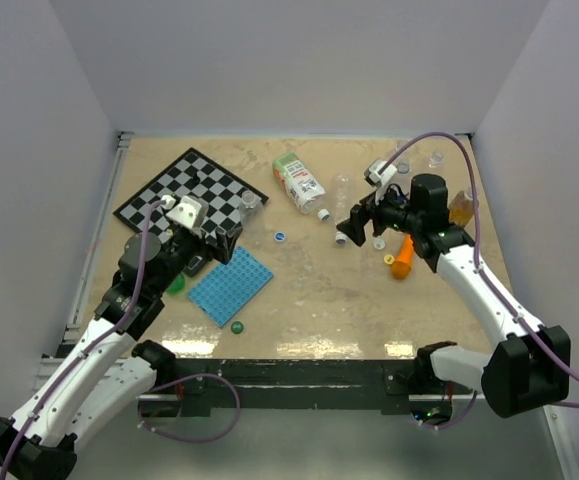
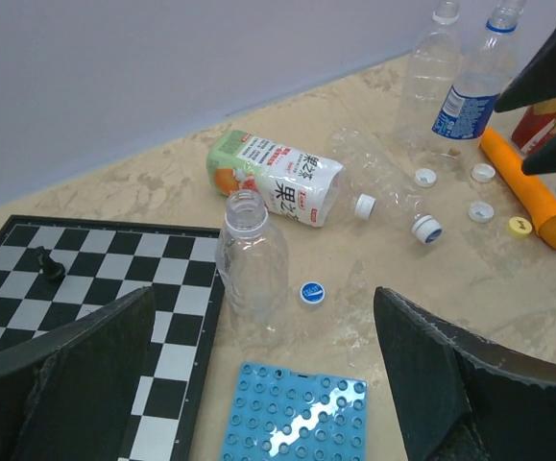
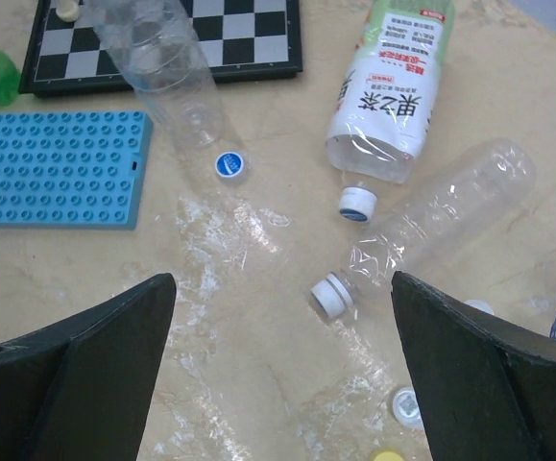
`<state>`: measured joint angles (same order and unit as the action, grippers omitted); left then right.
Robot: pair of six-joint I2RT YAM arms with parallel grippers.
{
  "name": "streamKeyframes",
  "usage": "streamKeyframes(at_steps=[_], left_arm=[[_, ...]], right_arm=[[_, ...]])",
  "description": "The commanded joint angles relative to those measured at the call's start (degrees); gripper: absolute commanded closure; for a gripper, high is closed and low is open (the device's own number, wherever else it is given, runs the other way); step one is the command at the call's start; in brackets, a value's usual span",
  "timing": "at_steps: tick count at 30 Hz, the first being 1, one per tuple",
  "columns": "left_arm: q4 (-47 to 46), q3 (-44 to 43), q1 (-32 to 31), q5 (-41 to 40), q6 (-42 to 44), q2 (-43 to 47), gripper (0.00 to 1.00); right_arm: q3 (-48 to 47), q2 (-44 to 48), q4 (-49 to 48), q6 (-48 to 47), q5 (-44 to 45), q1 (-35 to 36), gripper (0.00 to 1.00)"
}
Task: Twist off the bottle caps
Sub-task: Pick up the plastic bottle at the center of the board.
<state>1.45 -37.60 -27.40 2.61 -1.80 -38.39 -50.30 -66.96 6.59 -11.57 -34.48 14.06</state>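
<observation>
Two grippers stand wide open with nothing between their fingers: the left gripper (image 2: pixel 263 307) by the chessboard (image 2: pixel 85 279), the right gripper (image 3: pixel 282 288) above two lying bottles. A white cap (image 3: pixel 357 204) sits on the labelled bottle (image 3: pixel 388 91), and a second white cap (image 3: pixel 332 296) on the clear bottle (image 3: pixel 446 216). A blue cap (image 3: pixel 230 164) lies loose to their left. A green cap (image 1: pixel 237 326) lies near the blue studded plate (image 1: pixel 229 285).

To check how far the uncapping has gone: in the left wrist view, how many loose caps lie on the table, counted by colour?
Blue cap: 1
White caps: 3
Yellow cap: 1
Total: 5
</observation>
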Motion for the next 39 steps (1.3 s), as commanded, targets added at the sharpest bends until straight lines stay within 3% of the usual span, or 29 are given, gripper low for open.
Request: streamKeyframes(at_steps=[1, 14, 25, 28, 39], left_arm=[[-4.4, 1.2, 0.2, 3.4, 1.4, 1.7, 0.0], [-4.4, 1.0, 0.2, 5.5, 1.1, 1.7, 0.0], [-4.4, 1.0, 0.2, 5.9, 1.0, 1.7, 0.0], [-4.2, 1.0, 0.2, 6.0, 1.0, 1.7, 0.0], [-4.4, 1.0, 0.2, 6.6, 1.0, 1.7, 0.0]], right_arm=[[-5.5, -3.6, 4.9, 6.2, 6.4, 0.4, 0.02], [-8.3, -16.4, 3.7, 8.9, 19.2, 3.6, 0.08], [-8.8, -20.4, 3.7, 8.8, 20.5, 4.6, 0.14], [-10.2, -22.8, 4.1, 8.3, 20.9, 5.0, 0.21], [-12.7, -26.8, 4.6, 9.5, 22.0, 5.2, 0.21]])
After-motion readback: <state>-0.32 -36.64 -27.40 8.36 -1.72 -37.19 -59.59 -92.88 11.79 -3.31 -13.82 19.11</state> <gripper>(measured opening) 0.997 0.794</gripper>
